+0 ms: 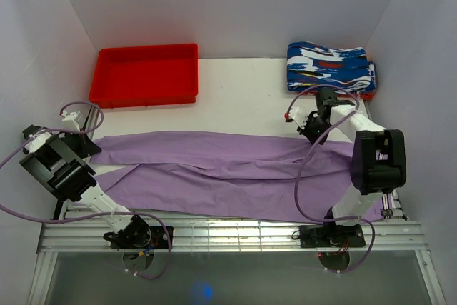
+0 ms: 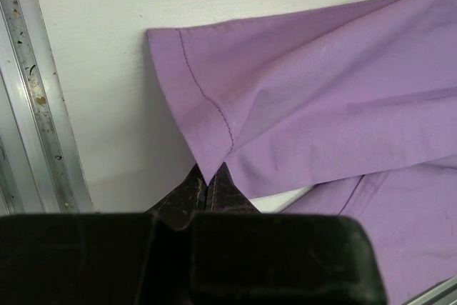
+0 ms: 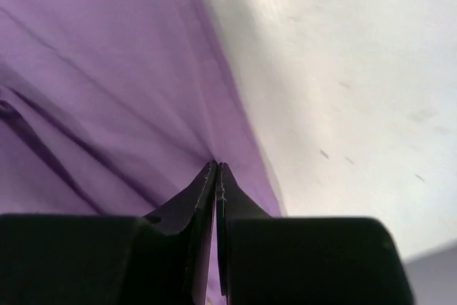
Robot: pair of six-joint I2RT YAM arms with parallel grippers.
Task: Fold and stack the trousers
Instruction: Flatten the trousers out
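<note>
The lilac trousers (image 1: pixel 228 169) lie spread across the white table, legs running to the left. My left gripper (image 1: pixel 87 146) sits at the far-left end of the upper leg. In the left wrist view its jaws (image 2: pixel 212 176) are shut on the corner of that leg's stitched hem (image 2: pixel 207 112). My right gripper (image 1: pixel 312 133) is at the back edge of the trousers, towards the waist end. The right wrist view shows it (image 3: pixel 216 169) pinched shut on the cloth's edge (image 3: pixel 243 141), with creases fanning out from the tips.
A red tray (image 1: pixel 146 73) stands at the back left. A folded stack of blue-white-red patterned garments (image 1: pixel 330 68) lies at the back right. White walls enclose the table. An aluminium rail (image 1: pixel 228 233) runs along the near edge, and another rail (image 2: pixel 28 105) lies beside the left gripper.
</note>
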